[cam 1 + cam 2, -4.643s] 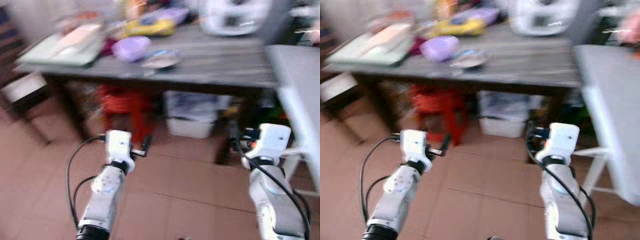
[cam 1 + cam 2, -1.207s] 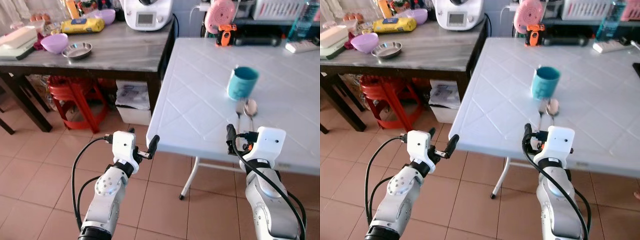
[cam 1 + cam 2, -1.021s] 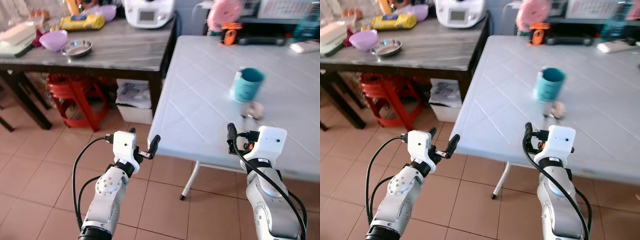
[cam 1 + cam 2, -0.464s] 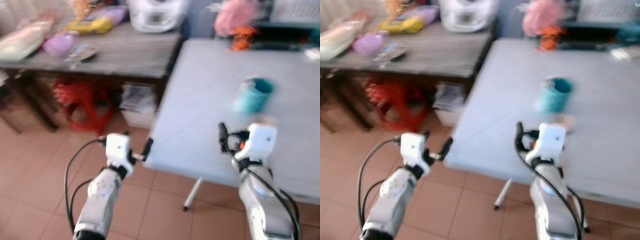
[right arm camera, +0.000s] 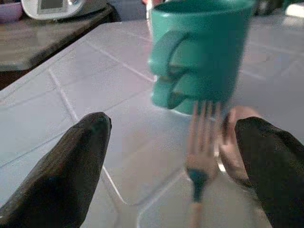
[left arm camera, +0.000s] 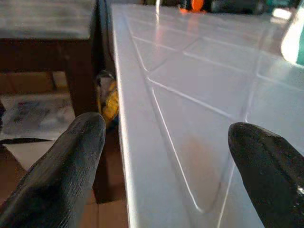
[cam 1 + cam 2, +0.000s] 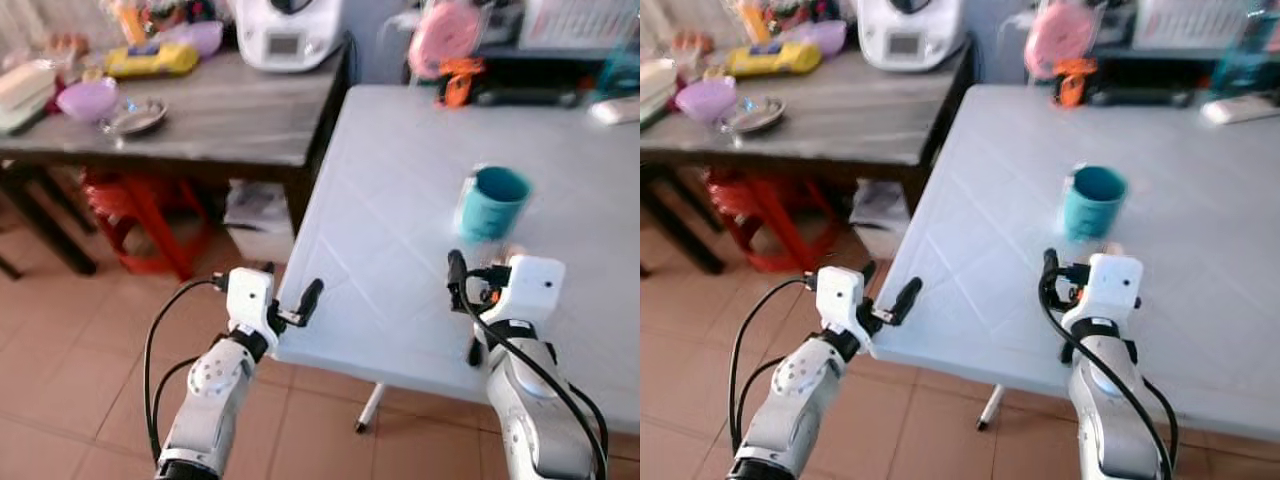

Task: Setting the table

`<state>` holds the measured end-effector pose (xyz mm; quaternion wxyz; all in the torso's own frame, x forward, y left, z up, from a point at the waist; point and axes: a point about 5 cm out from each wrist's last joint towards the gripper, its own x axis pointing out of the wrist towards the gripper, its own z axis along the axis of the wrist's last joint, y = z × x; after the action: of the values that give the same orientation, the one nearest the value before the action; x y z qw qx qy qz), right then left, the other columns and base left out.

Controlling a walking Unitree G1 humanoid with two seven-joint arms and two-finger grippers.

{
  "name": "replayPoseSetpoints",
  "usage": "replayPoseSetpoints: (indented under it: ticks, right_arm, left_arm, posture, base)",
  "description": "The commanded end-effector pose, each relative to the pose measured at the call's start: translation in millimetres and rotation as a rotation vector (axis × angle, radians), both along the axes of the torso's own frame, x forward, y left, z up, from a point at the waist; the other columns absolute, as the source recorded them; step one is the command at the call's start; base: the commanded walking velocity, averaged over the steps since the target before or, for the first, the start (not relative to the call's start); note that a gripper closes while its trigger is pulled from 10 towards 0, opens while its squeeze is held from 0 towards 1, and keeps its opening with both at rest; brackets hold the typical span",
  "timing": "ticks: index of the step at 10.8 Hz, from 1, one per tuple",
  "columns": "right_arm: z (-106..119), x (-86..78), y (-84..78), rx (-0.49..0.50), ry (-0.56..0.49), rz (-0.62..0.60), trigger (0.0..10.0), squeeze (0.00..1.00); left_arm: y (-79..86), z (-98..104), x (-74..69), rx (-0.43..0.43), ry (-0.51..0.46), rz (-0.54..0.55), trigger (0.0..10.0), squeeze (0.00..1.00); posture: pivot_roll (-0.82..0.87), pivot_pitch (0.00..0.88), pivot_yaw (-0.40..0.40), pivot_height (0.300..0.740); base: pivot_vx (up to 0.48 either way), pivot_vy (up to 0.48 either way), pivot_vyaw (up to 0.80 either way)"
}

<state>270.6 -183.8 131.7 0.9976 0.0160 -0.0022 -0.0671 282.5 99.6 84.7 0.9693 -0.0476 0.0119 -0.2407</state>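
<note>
Right wrist view: a teal mug point(image 5: 202, 54) stands upright on the white table point(image 5: 95, 109), its handle turned toward the camera, with a metal fork point(image 5: 199, 156) lying just in front of it, tines pointing at the mug's base, and a spoon point(image 5: 235, 142) close alongside the fork. The right gripper point(image 5: 175, 175) hovers low over the tabletop with its two black fingers point(image 5: 71, 166) spread wide and grasping nothing; the fork and spoon lie between them, apart from both, and the mug sits beyond the fingertips.

Seen from the head, the mug point(image 7: 492, 202) rests near the middle of the white table point(image 7: 390, 190), directly ahead of the right gripper point(image 7: 457, 275), which is raised over the table's near edge. The left gripper point(image 7: 290, 300) is held at the table's near left corner, fingers parted and empty, one finger point(image 6: 61, 171) off the table's edge and the other over its surface. A dark wooden side table point(image 7: 220, 120) stands to the left, carrying a purple bowl point(image 7: 87, 98), a metal dish point(image 7: 135, 116) and a white kitchen appliance point(image 7: 288, 32).
</note>
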Motion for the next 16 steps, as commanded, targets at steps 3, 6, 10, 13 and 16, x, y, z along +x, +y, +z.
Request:
replayPoseSetpoints:
  ticks: [3,6,10,13,16]
  right_arm:
    - [-1.9,-2.8,6.3,0.009,0.010,0.012,10.0,0.00]
    - [-4.4,-5.8,10.2,0.050,0.038,0.007,10.0,0.00]
    - [-6.2,-7.5,13.4,0.146,0.107,-0.016,10.0,0.00]
    - [-15.0,-12.1,13.1,0.179,0.204,-0.039,10.0,0.00]
    - [-19.9,-10.8,7.5,0.191,0.279,-0.095,0.0,0.00]
  left_arm:
    - [-4.0,-1.3,-13.0,-0.015,0.027,-0.172,10.0,0.00]
    - [-2.7,6.9,-20.0,-0.020,0.006,-0.306,10.0,0.00]
    - [-2.9,13.3,-19.7,0.016,-0.044,-0.342,10.0,0.00]
    - [-6.9,14.7,-19.2,0.016,-0.060,-0.352,10.0,0.00]
    - [-9.7,16.8,-20.4,-0.005,-0.074,-0.368,10.0,0.00]
  posture:
    - [-0.16,0.104,0.094,0.740]
    - [-0.16,0.107,0.092,0.740]
    - [-0.17,0.109,0.089,0.740]
    - [-0.18,0.106,0.081,0.740]
    - [-0.18,0.105,0.085,0.740]
  base:
    - [0.000,0.000,0.00]
    - [0.000,0.000,0.00]
    - [0.000,0.000,0.00]
    - [0.000,0.000,0.00]
    - [0.000,0.000,0.00]
